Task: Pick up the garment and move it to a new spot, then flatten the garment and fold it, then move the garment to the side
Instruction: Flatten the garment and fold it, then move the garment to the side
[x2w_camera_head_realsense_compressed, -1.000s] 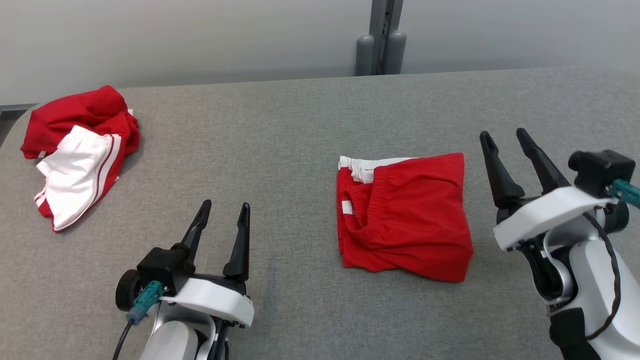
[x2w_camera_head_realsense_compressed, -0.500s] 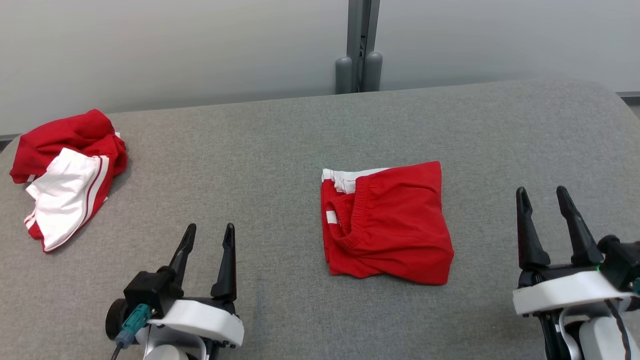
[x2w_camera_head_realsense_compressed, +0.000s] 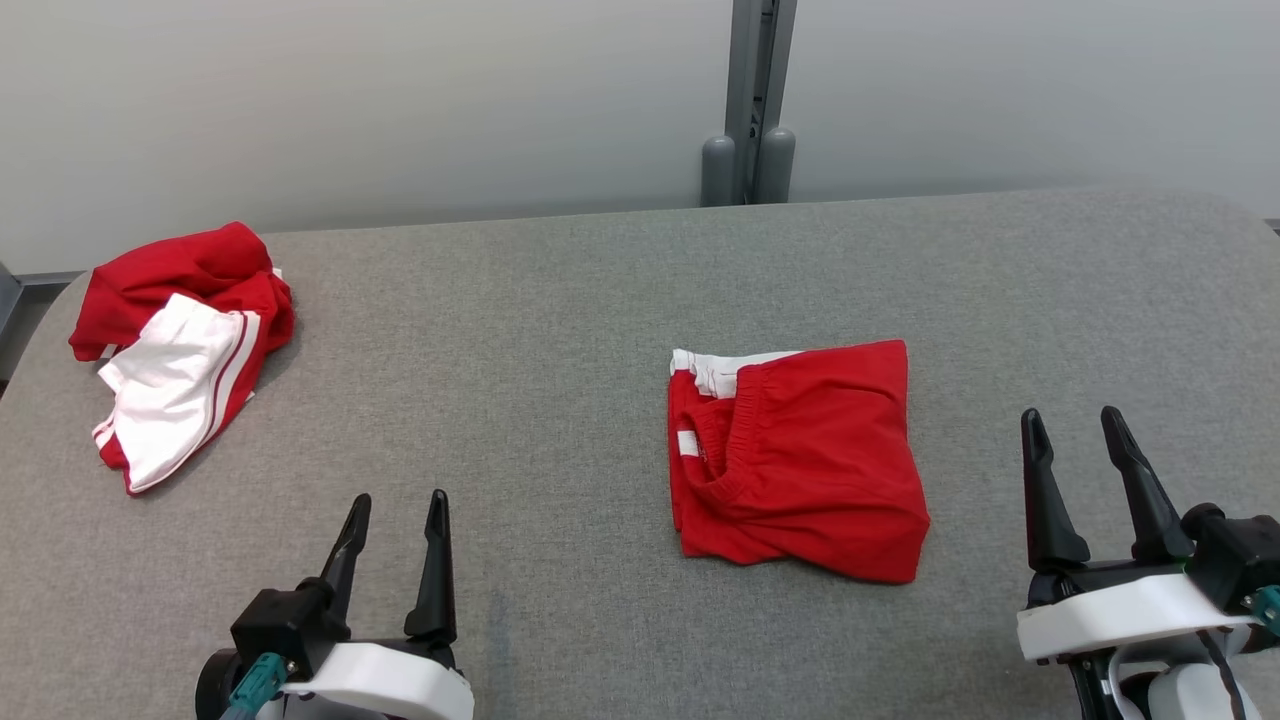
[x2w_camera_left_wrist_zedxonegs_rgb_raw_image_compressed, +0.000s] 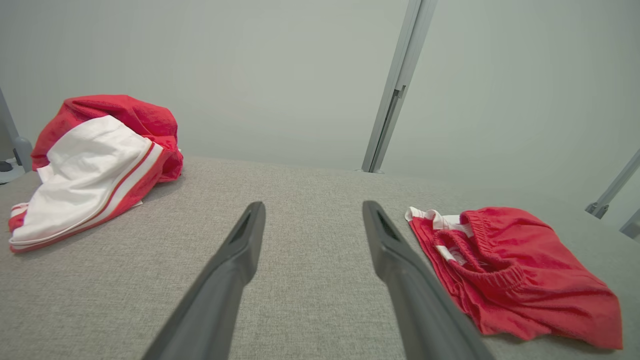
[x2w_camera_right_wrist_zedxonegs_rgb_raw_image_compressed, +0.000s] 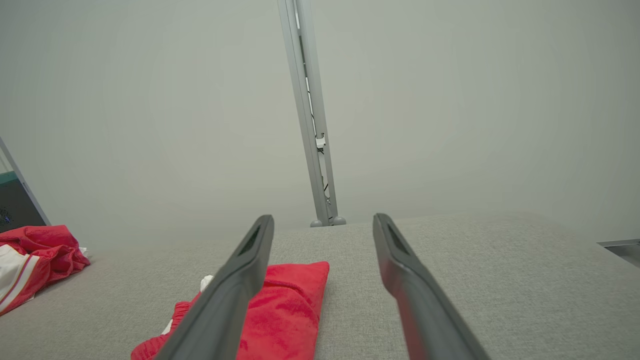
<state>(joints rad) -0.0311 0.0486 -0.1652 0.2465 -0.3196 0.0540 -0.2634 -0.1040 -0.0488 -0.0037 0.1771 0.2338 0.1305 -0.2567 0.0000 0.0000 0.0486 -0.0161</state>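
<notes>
A red garment (x2w_camera_head_realsense_compressed: 800, 460) with a white-trimmed elastic waistband lies folded into a rough square on the grey table (x2w_camera_head_realsense_compressed: 560, 300), right of centre. It also appears low right in the left wrist view as the folded garment (x2w_camera_left_wrist_zedxonegs_rgb_raw_image_compressed: 515, 270), and partly behind a finger in the right wrist view (x2w_camera_right_wrist_zedxonegs_rgb_raw_image_compressed: 290, 305). My left gripper (x2w_camera_head_realsense_compressed: 400, 496) stands open and empty near the front edge, well left of it. To the garment's right, my right gripper (x2w_camera_head_realsense_compressed: 1070, 412) is also open and empty. Both pairs of jaws are spread wide in the wrist views (x2w_camera_left_wrist_zedxonegs_rgb_raw_image_compressed: 314, 205) (x2w_camera_right_wrist_zedxonegs_rgb_raw_image_compressed: 322, 217).
A second, crumpled red and white garment (x2w_camera_head_realsense_compressed: 180, 340) (x2w_camera_left_wrist_zedxonegs_rgb_raw_image_compressed: 100, 155) sits at the table's far left corner. A grey metal post (x2w_camera_head_realsense_compressed: 750, 100) rises against the pale wall behind the table. Bare grey cloth lies between the two garments.
The head camera has shifted. Both grippers have drawn back toward the near edge; the right one no longer stands beside the garment's right edge. The garments lie as before.
</notes>
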